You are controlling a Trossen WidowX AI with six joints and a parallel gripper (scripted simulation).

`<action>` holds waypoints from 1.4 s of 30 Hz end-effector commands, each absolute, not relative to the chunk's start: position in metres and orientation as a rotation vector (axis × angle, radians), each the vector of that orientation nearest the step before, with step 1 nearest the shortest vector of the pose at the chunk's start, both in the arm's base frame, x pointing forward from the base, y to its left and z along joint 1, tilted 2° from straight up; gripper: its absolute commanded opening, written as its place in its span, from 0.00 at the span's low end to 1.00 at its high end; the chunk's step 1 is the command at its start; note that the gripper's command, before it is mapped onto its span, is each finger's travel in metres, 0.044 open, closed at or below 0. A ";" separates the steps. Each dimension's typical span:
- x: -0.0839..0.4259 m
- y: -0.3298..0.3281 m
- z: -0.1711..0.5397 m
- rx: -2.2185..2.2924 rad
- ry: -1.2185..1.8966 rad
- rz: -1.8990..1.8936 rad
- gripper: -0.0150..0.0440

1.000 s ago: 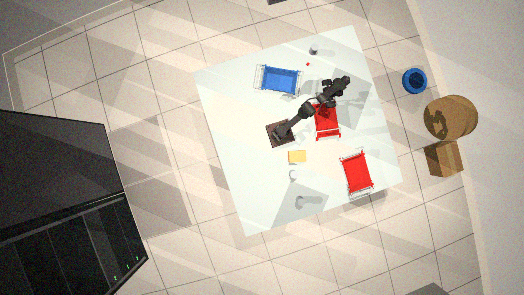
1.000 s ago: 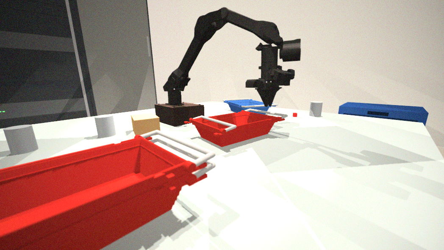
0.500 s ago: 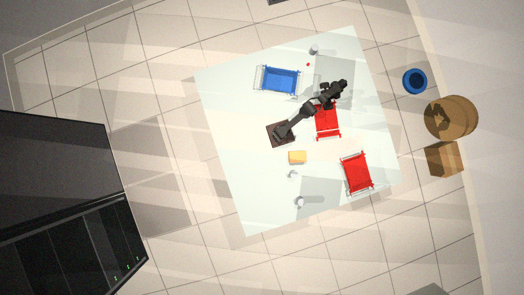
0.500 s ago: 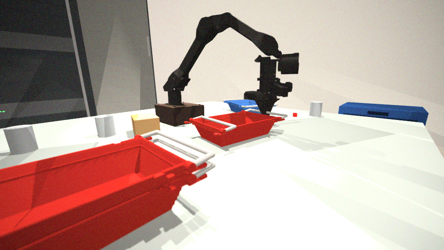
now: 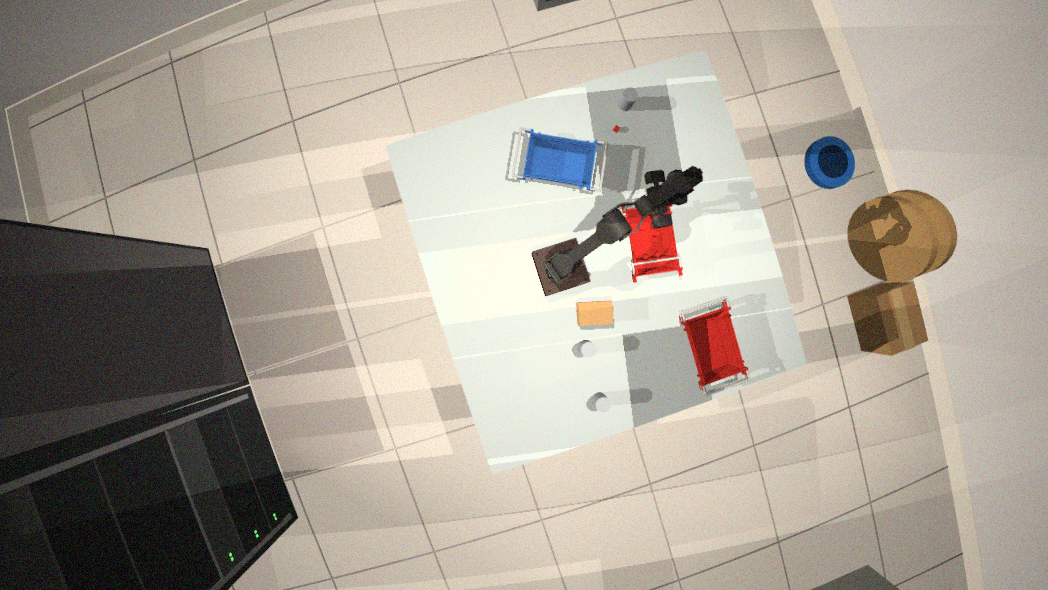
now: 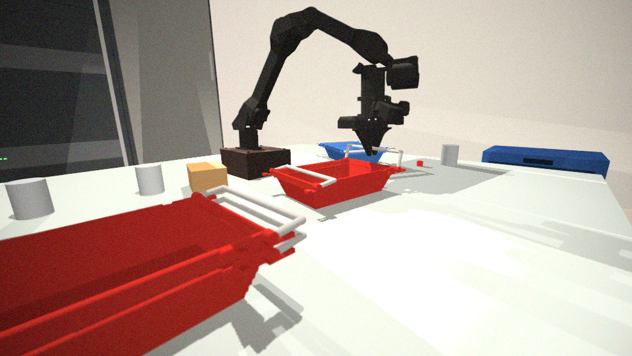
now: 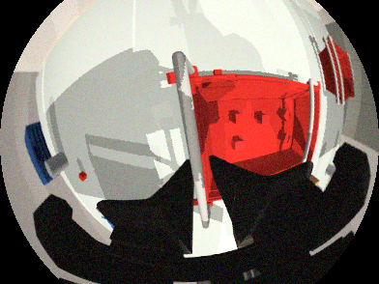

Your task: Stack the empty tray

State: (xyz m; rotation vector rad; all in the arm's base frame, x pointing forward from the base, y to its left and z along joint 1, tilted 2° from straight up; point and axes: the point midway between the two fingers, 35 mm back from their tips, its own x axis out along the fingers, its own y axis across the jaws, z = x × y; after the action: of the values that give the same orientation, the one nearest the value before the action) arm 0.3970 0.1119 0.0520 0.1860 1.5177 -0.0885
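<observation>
Where tbl stands, pale tiled flr.

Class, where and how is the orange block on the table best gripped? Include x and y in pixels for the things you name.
Probably by its two long upright sides, near mid-length, coming straight down from above. The orange block (image 5: 594, 312) (image 6: 207, 177) (image 7: 314, 180) lies flat, its top uncovered; seen from the top it is oblong, so gripping across the shorter width needs less opening.
</observation>
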 end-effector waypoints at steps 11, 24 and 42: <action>0.389 0.073 0.027 0.178 1.534 -0.104 0.40; 0.390 0.074 0.063 0.180 1.529 -0.108 0.40; 0.390 0.074 0.063 0.180 1.529 -0.108 0.40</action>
State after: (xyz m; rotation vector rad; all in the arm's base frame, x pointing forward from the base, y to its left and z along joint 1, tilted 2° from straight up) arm 0.3900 0.0743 0.0630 0.1797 1.5305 -0.1088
